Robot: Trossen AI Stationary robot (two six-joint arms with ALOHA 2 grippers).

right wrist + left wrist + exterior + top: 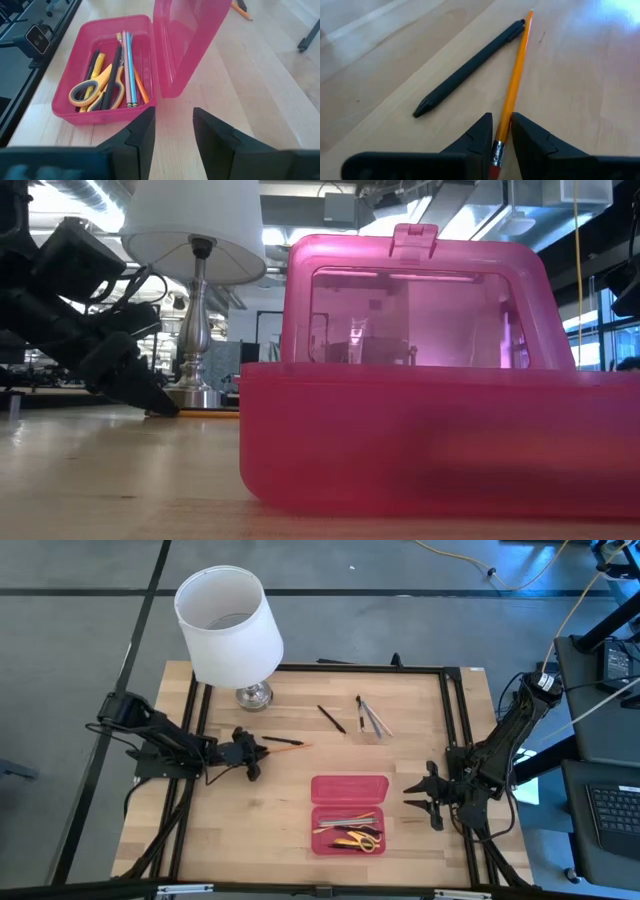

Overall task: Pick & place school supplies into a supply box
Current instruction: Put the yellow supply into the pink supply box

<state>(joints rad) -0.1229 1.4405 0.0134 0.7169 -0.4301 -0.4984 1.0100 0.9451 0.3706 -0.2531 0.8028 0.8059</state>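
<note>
Your left gripper [501,131] has its fingers pinched on the eraser end of the thin orange wooden pencil [515,80], down on the table by the lamp. Lift straight up and keep the grip firm, because the long free end will likely droop and swing. The slim black plastic pen [470,67] lies just beside it; leave it undisturbed. Carry across to the flat red-pink plastic supply box [348,814], lid open. The high and right wrist views show its contents, the yellow-handled scissors [98,88] and pencils; the right gripper [173,131] waits there, fingers apart.
</note>
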